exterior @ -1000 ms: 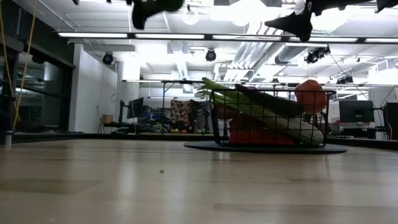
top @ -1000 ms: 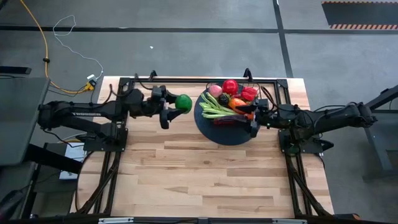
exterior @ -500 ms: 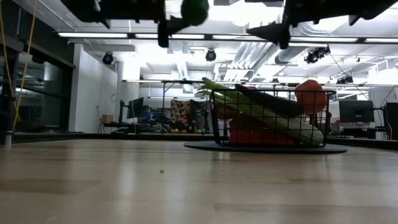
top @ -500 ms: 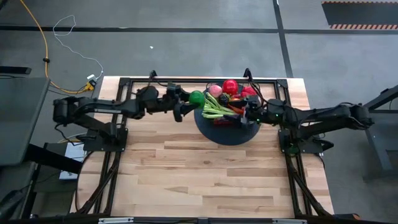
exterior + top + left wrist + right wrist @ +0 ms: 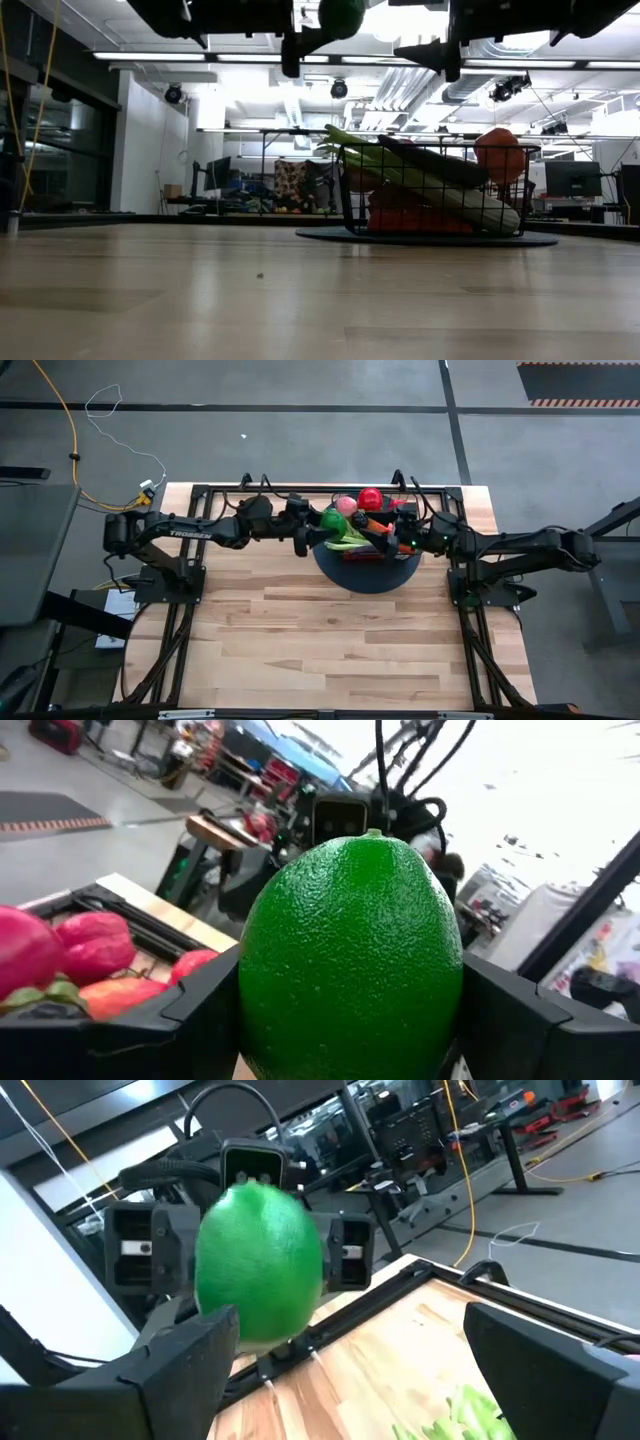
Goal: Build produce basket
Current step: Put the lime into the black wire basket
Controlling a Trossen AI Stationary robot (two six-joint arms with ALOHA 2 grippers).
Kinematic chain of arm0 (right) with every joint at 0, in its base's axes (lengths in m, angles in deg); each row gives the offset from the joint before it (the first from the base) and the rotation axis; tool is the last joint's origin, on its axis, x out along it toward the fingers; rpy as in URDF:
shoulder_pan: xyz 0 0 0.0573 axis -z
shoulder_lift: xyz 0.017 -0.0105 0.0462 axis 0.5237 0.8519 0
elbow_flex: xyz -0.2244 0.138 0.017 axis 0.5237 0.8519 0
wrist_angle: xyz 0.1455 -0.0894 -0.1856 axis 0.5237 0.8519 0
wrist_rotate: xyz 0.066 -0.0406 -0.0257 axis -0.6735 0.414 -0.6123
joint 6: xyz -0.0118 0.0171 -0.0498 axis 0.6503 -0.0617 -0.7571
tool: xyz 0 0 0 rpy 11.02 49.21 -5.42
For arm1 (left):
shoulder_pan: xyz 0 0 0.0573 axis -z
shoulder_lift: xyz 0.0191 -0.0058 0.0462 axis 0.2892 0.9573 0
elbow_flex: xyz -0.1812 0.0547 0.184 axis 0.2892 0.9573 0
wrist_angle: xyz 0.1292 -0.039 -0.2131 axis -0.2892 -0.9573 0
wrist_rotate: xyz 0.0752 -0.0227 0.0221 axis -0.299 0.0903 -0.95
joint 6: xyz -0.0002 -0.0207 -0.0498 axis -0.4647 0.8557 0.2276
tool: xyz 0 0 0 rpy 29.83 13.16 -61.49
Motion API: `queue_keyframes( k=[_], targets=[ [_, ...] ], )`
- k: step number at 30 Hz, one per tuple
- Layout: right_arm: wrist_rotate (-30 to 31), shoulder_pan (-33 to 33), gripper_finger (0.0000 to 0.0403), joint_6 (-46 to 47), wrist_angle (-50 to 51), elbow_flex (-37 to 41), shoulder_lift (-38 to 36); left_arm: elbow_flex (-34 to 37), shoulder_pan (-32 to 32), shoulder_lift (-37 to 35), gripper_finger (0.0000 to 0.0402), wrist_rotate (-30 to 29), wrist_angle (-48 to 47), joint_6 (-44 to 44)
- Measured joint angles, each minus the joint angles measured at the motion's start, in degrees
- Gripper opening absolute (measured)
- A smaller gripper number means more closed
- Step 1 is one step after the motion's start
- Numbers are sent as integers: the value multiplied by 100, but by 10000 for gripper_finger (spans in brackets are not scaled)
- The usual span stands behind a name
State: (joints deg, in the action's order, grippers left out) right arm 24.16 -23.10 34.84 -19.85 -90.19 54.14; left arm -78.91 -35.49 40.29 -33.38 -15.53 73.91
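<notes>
My left gripper [image 5: 318,526] is shut on a green lime [image 5: 333,520], high above the left rim of the black wire basket [image 5: 432,190]. In the low view the lime [image 5: 342,14] hangs near the top edge. The basket stands on a dark round disc [image 5: 368,572] and holds celery [image 5: 343,540], a red piece [image 5: 370,498], a pink piece [image 5: 345,505] and an orange piece [image 5: 372,526]. My right gripper [image 5: 384,532] is open above the basket's middle, its fingers [image 5: 170,1370] pointing at the lime [image 5: 260,1265] without touching anything. My left gripper pinches the lime's middle [image 5: 350,950] between its two fingers [image 5: 200,1010], one on each side. The fingers come in level from the table's left. The lime is lifted clear, well above the basket.
Bare wooden tabletop [image 5: 330,630] stretches from the basket to the near edge. A black frame [image 5: 300,488] runs along the far edge and both sides. In the low view the celery and a dark eggplant [image 5: 440,165] stick up over the basket's rim.
My left gripper has carried the lime toward the table's right, from left of the basket to above its left rim. My right gripper has moved toward the table's left, from the basket's right side to above its middle.
</notes>
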Motion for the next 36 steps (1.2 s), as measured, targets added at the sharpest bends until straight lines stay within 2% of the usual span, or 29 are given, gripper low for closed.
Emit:
queue_keyframes(
  k=[10,15,20,27,36],
  targets=[
    [32,93,377,-24,8,0,0,-15,-13,15,274,154,-53,-118],
    [-130,93,397,2,38,0,0,-15,-13,15,274,152,-54,-204],
    [-207,93,399,0,80,0,0,-15,-13,15,274,149,-54,-205],
    [-214,91,399,-311,67,0,0,-15,-13,11,274,146,-53,-205],
    [-267,91,399,11,30,0,0,-15,0,11,274,130,-55,-205]
  ],
)
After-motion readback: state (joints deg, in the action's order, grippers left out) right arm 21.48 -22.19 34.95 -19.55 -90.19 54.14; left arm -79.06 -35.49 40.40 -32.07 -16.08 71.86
